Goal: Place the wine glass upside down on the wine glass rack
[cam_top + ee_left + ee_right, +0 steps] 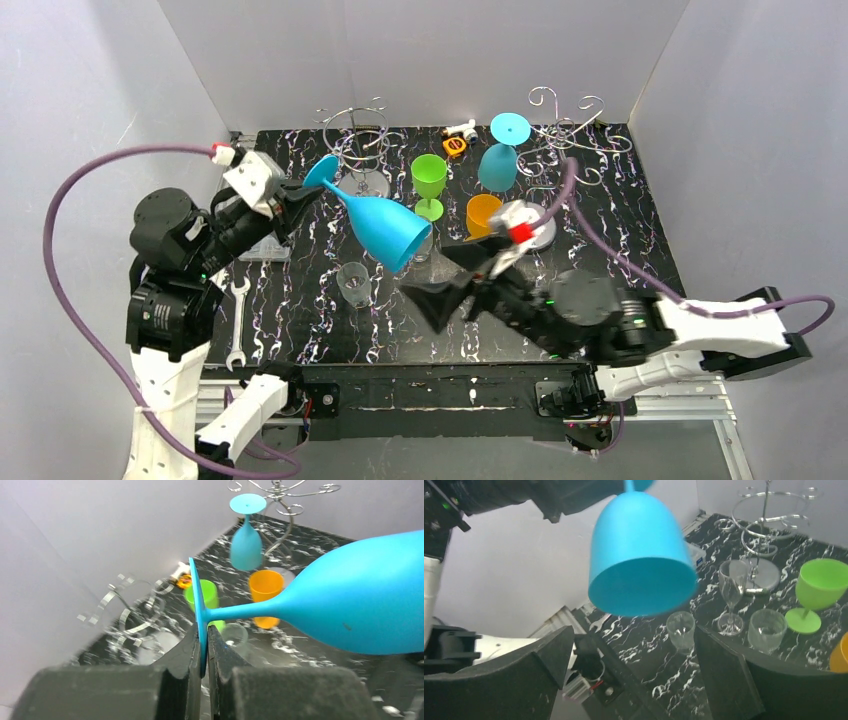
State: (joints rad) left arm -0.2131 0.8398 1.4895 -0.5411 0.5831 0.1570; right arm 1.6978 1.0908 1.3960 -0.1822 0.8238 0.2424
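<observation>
My left gripper (202, 630) is clamped on the foot of the one blue wine glass (385, 228), holding it tilted in the air, its mouth facing my right gripper (634, 635), whose fingers stand wide apart on nothing; two wire stands at the back, left rack (357, 130) and right rack (570, 135); one teal glass (497, 165) inverted beside the right rack; one green glass (429, 178); one orange cup (483, 213); three clear glasses, a stemmed one (731, 587) and two tumblers (680, 628) (766, 628).

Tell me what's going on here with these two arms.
The left gripper is shut on the foot of the blue wine glass, holding it tilted in the air. The right gripper stands open near its bowl, touching nothing. A teal glass is already upside down at the right-hand rack; the blue one is not yet on a rack.
</observation>
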